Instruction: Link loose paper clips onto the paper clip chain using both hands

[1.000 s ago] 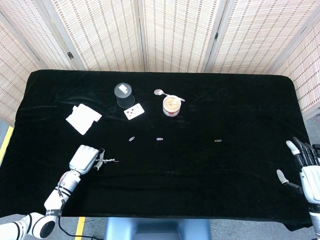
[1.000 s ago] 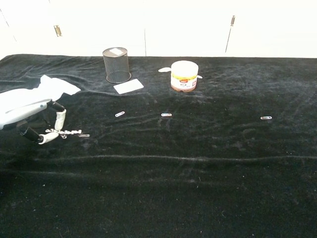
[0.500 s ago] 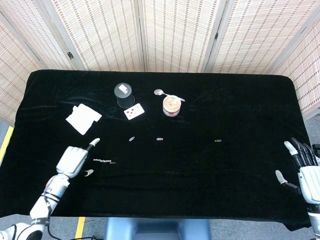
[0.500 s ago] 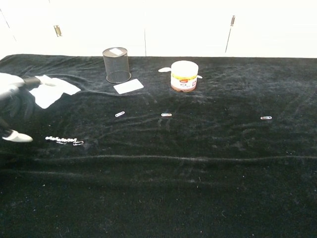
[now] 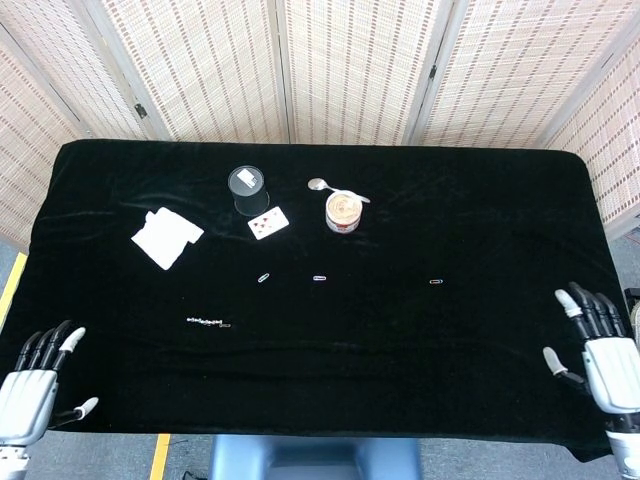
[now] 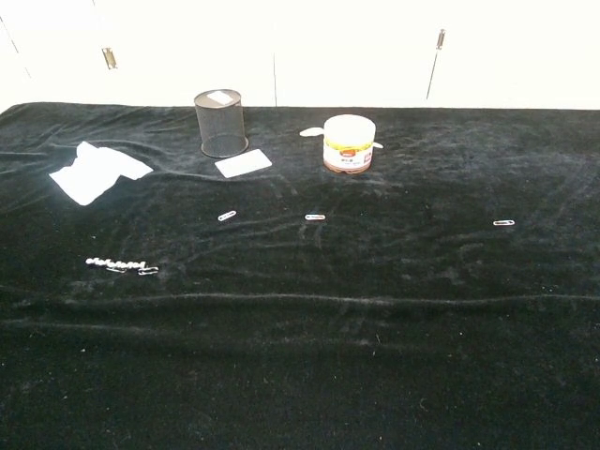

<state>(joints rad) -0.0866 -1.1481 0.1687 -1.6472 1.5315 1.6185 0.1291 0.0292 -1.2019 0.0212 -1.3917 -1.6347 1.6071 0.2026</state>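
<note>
The paper clip chain [image 5: 208, 322] [image 6: 121, 265] lies flat on the black cloth at the left, with nothing holding it. Three loose clips lie further back: one [image 5: 264, 277] [image 6: 226, 216] left of centre, one [image 5: 319, 278] [image 6: 315, 217] at the centre, one [image 5: 436, 282] [image 6: 503, 223] to the right. My left hand [image 5: 30, 378] hangs at the table's near left corner, fingers spread and empty, far from the chain. By the near right edge my right hand [image 5: 595, 340] is likewise spread and empty. Neither hand shows in the chest view.
At the back stand a black mesh cup [image 5: 248, 188] [image 6: 221, 123], a playing card [image 5: 268, 224] [image 6: 243, 163], a jar [image 5: 343, 211] [image 6: 349, 143] with a spoon [image 5: 328, 187] behind it, and a white folded cloth [image 5: 165, 238] [image 6: 96, 170] at the left.
My left hand let go of the chain and drew back to the near left corner, leaving the chain lying on the cloth. The right hand shifted slightly down.
</note>
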